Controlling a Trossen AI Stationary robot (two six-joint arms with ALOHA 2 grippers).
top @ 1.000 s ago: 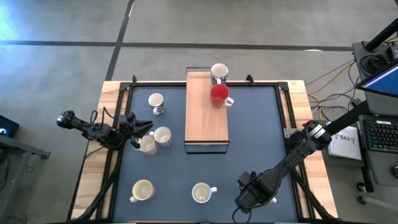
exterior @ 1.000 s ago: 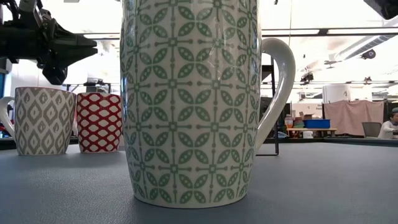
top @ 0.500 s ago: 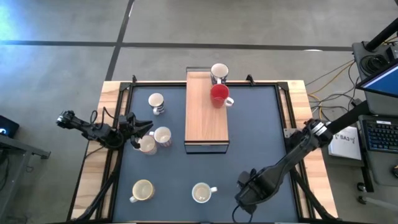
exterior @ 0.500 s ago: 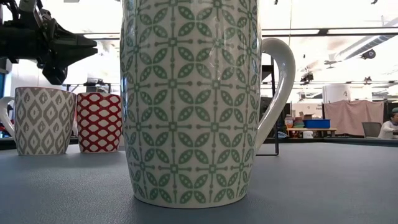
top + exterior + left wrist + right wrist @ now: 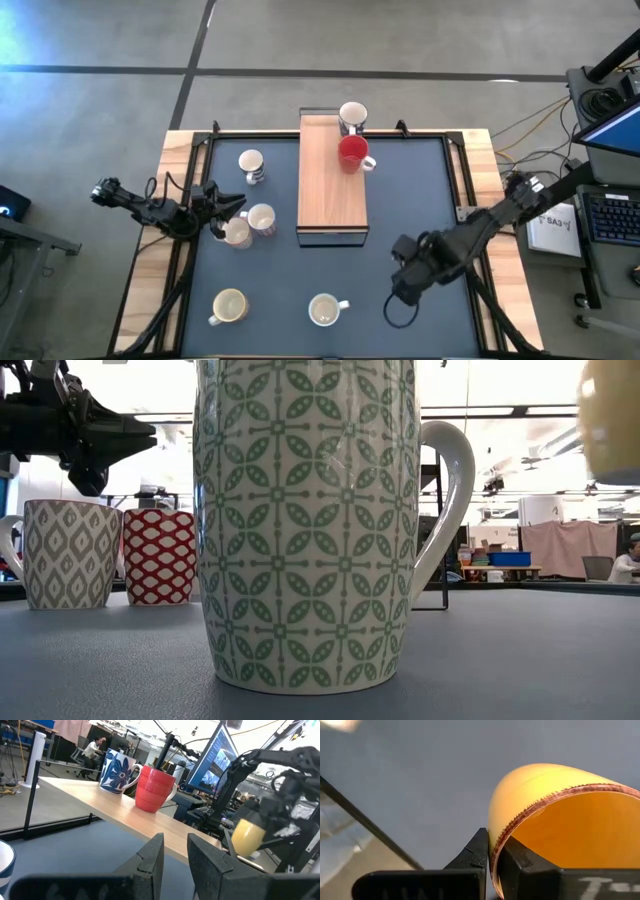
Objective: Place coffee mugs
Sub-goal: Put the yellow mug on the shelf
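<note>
My right gripper (image 5: 405, 280) is over the mat's near right part, shut on a yellow-orange mug (image 5: 545, 800), which also shows in the left wrist view (image 5: 246, 835) and as a blur in the low view (image 5: 610, 420). My left gripper (image 5: 228, 208) hangs slightly open beside two patterned mugs (image 5: 250, 224) at the mat's left and touches nothing. A blue-flowered mug (image 5: 352, 117) and a red mug (image 5: 352, 152) stand on the wooden board (image 5: 332, 195). A striped mug (image 5: 250, 165), a cream mug (image 5: 229, 305) and a green-patterned mug (image 5: 324, 310) stand on the mat. My right gripper pinches the yellow-orange mug's wall at the rim (image 5: 496, 851), with one finger (image 5: 520, 862) inside and the other finger (image 5: 472, 857) outside. The mug is lifted clear of the mat and tilted, its open mouth toward the wrist camera.
The board runs from the far edge toward the middle of the dark mat (image 5: 420, 200), with bare wood on its near half. A black frame (image 5: 455, 170) edges the mat. The green-patterned mug (image 5: 310, 520) fills the low view. Screens and cables sit beyond the table's right side.
My right gripper has risen from the mat's near right corner and moved toward the far edge, carrying the yellow-orange mug up with it. The mug has now come into the low view's upper right. The left arm has kept still.
</note>
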